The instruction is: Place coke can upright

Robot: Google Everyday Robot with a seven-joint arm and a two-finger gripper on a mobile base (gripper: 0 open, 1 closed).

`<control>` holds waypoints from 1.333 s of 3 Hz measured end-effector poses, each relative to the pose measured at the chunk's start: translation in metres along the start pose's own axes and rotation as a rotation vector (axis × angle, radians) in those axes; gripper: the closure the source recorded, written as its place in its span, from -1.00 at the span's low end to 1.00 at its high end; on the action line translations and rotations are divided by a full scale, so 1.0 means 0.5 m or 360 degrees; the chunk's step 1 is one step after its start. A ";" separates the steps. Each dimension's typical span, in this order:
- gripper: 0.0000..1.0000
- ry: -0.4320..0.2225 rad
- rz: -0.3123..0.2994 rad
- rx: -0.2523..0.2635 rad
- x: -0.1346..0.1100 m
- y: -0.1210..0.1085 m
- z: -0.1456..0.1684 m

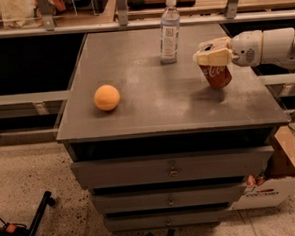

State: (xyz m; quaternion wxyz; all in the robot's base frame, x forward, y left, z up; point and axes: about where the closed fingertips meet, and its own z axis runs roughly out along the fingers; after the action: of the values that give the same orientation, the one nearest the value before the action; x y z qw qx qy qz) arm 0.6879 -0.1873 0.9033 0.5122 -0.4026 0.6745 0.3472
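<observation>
On the left of the grey cabinet top [152,112] sits an orange ball [106,97], well apart from everything else. Right of centre, near the back edge, a clear water bottle [169,31] stands upright. Further right is the coke can [217,76], its long axis close to vertical with perhaps a slight lean. It hangs directly beneath the gripper [211,56], which caps the can's upper end with its pale fingers closed around it. The white arm [268,45] reaches in level from the right edge and is cut off there. The can's base looks to be at or just above the surface, so the release probably turns on whether it sits flat, and contact cannot be made out. The can's top rim is hidden by the gripper. A cardboard box [286,174] stands on the floor at lower right, partly cropped.
</observation>
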 end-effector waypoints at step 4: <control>1.00 -0.0278 0.0158 0.0016 -0.123 0.011 -0.051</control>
State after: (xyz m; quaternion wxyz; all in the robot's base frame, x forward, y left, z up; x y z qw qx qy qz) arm 0.6818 -0.1957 0.9691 0.5533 -0.3343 0.6481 0.4025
